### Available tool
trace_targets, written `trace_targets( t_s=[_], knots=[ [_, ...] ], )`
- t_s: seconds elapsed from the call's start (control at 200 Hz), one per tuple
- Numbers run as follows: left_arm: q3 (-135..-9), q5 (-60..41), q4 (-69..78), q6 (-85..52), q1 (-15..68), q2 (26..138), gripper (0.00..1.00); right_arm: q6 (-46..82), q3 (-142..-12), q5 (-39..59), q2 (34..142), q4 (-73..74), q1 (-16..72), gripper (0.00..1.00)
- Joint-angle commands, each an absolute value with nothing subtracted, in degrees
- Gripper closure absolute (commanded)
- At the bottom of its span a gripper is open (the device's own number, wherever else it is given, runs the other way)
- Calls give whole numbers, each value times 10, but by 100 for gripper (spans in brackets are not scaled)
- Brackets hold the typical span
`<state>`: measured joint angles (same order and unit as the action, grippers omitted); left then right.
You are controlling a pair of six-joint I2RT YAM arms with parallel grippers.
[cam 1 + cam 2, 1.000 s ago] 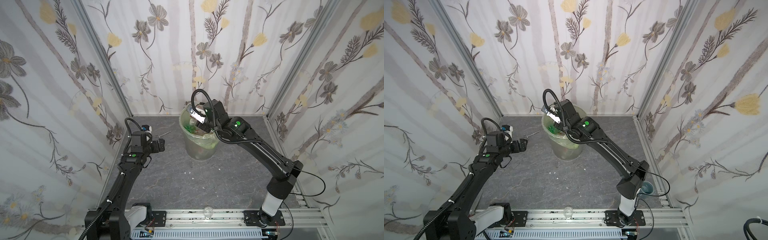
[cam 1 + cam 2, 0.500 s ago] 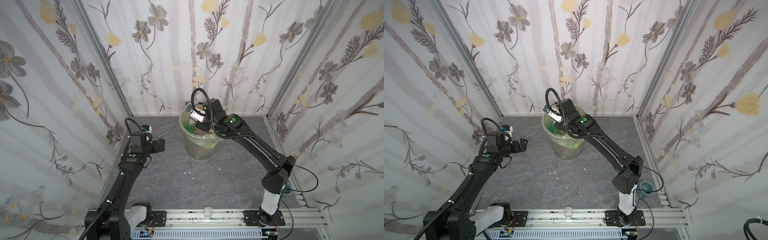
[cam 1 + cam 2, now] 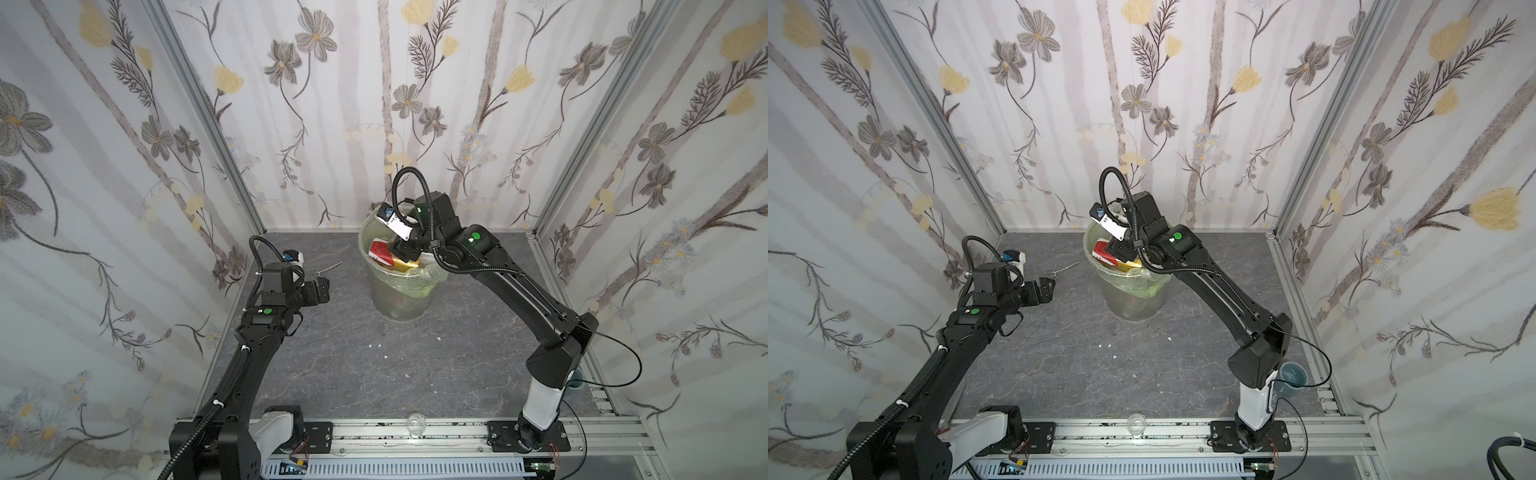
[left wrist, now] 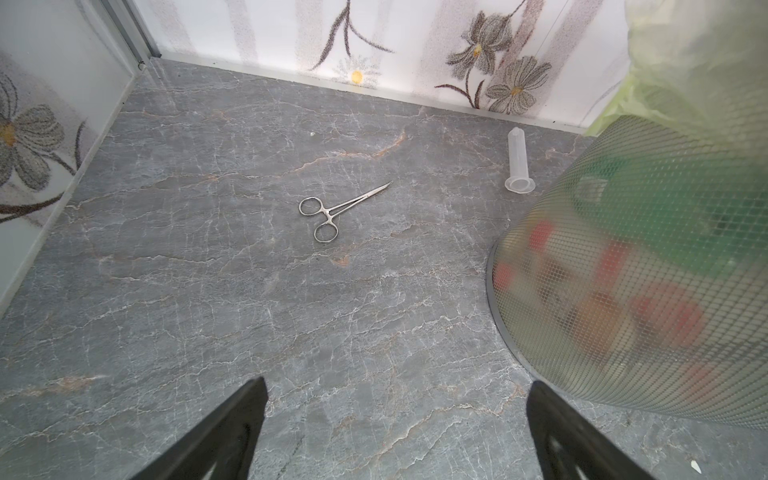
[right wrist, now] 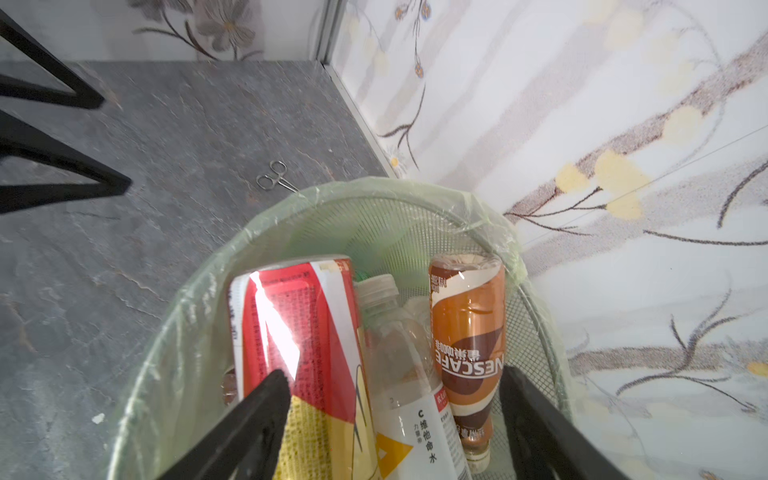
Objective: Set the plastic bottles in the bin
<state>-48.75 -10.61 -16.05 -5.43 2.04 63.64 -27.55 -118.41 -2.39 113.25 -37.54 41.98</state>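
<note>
Through the bin (image 4: 644, 270) wall, in the left wrist view, the plastic bottles (image 4: 673, 320) are only blurred red and green patches. In the right wrist view the picture's edge cuts off the red-gold bottle (image 5: 307, 353). In a top view the right arm (image 3: 557, 357) hides most of the near-right grey-blue cup (image 3: 577, 383).

Bin at the back, bottles inside

The bin (image 3: 399, 299) stands on the table (image 3: 374, 365) near the back wall. Inside it, a capped bottle (image 5: 399, 361) lies between the biggest bottle (image 5: 299, 340) and a Nescafe bottle (image 5: 467, 345), under the right gripper (image 5: 392, 376). Left of the bin lie forceps (image 4: 332, 210), with the left gripper (image 3: 322, 289) just before them. A syringe barrel (image 4: 518, 164) lies beside the bin by the back wall. A glass cup (image 3: 416, 424) stands on the front rail, and a small cup (image 3: 1292, 376) stands front right.
</note>
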Motion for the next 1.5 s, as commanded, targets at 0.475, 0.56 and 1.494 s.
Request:
trace_targets(
  t_s=[0.475, 0.56, 1.494],
  knots=[
    [-492, -70, -108, -84, 20, 623, 0, -87, -817, 55, 842, -44, 291, 8],
    [-485, -43, -82, -95, 22, 615, 0, -54, -739, 38, 787, 5, 259, 4],
    [-138, 83, 624, -25, 17, 760, 0, 44, -155, -134, 741, 546, 50, 0]
  ],
)
